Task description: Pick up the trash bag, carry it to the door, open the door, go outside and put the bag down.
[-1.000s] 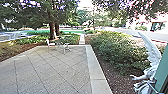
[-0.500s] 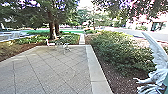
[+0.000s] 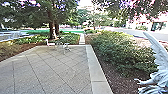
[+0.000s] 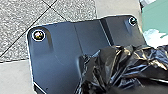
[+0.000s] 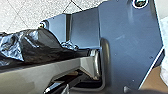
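A shiny, crinkly black plastic trash bag [image 4: 122, 67] over the robot's flat dark plate [image 4: 60, 50].
Part is cut off; I can't tell if either gripper is open or closed. A white winged statue [image 3: 161, 58] is cut off too, near rough gray ground [image 3: 50, 67] with crossing lines.

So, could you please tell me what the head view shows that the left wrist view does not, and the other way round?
Head view: a tree trunk, a broad green bush and, farther off, a pale chair.
Left wrist view: the crumpled black trash bag, partly overlapping the robot's own dark plate.
Both: grey paving crossed by dark joint lines, with a paler, smoother border.
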Motion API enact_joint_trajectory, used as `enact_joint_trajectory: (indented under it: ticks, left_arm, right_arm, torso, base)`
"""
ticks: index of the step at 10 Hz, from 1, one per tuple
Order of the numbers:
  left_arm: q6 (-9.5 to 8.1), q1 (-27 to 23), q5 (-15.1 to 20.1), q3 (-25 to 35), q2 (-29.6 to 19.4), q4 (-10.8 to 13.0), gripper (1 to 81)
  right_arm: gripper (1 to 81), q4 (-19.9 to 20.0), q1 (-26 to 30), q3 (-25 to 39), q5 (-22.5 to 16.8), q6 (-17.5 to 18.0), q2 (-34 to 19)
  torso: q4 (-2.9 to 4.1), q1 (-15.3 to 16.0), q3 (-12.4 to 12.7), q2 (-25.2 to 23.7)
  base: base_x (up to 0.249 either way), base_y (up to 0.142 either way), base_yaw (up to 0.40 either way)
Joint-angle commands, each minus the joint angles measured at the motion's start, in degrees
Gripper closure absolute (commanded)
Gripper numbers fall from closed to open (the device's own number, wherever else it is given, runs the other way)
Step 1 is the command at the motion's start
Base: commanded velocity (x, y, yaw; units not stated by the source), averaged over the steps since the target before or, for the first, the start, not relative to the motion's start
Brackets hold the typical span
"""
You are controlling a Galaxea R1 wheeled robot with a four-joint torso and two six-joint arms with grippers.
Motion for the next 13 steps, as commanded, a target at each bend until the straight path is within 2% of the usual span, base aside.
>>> enact_joint_trajectory:
  ticks: [1, 2, 4, 5, 6, 7, 8, 9, 10, 11, 13]
  left_arm:
    - [0.13, -3.0, 2.8, 0.2, -0.1, -0.2, 81.1]
    - [0.13, -2.9, 2.8, 0.2, 0.0, -0.2, 81.1]
    - [0.13, -2.9, 2.8, 0.2, 0.0, -0.2, 81.1]
    - [0.13, -2.9, 2.8, 0.2, 0.0, -0.2, 81.1]
    - [0.13, -3.0, 2.8, 0.2, 0.0, -0.2, 81.1]
    - [0.13, -2.9, 2.7, 0.1, -0.1, -0.2, 81.1]
    - [-0.30, -2.9, 2.7, 0.2, -0.2, -0.2, 81.1]
    - [-0.57, -3.2, 2.7, 0.2, -0.3, -0.3, 81.1]
    - [-0.75, -3.4, 2.6, 0.2, -0.5, -0.4, 81.1]
    - [-0.75, -3.8, 2.6, 0.3, -0.7, -2.1, 81.1]
    - [-0.75, -5.3, 2.7, 1.0, -1.9, -3.8, 81.1]
  right_arm:
    - [1.0, -0.9, 2.7, 0.7, -3.4, -0.3, 0.8]
    - [1.0, -0.8, 2.7, 0.7, -3.4, -0.3, 0.8]
    - [1.0, -0.8, 2.7, 0.7, -3.4, -0.3, 0.8]
    - [1.0, -0.8, 2.7, 0.7, -3.4, -0.3, 0.8]
    - [1.0, -0.9, 2.7, 0.7, -3.4, -0.3, 0.8]
    - [1.0, -0.9, 2.6, 0.7, -3.4, -0.3, 0.8]
    - [1.0, -0.9, 2.6, 0.7, -3.4, -0.3, 0.8]
    - [1.0, -1.0, 2.6, 0.7, -3.4, -0.3, 0.7]
    - [1.0, -1.6, 2.6, 0.7, -3.4, -0.3, 0.8]
    - [1.0, -2.4, 2.5, 0.7, -3.4, -0.2, 0.9]
    - [1.0, -2.4, 2.5, 0.7, -3.5, -0.2, 0.8]
  torso:
    - [5.22, 0.0, 0.0, 0.0]
    - [5.91, 0.0, 0.0, 0.0]
    - [9.23, 0.0, 0.0, 0.0]
    - [10.02, 0.0, 0.0, 0.0]
    - [11.55, 0.0, 0.0, 0.0]
    - [11.71, 0.0, 0.0, 0.0]
    - [10.51, 0.0, 0.0, 0.0]
    - [11.23, 0.0, 0.0, 0.0]
    - [11.30, 0.0, -3.6, 0.0]
    - [11.28, 0.0, -5.5, 0.0]
    - [11.28, -0.1, -7.7, 0.0]
  base:
    - [0.000, 0.000, 0.000]
    - [0.000, 0.000, 0.000]
    - [0.000, 0.000, 0.000]
    - [0.000, 0.000, 0.000]
    - [0.000, 0.000, 0.000]
    - [0.000, 0.000, 0.000]
    - [0.000, 0.000, 0.000]
    - [0.000, 0.000, 0.000]
    - [0.000, 0.000, 0.000]
    - [0.000, 0.000, 0.000]
    - [0.000, 0.000, 0.000]
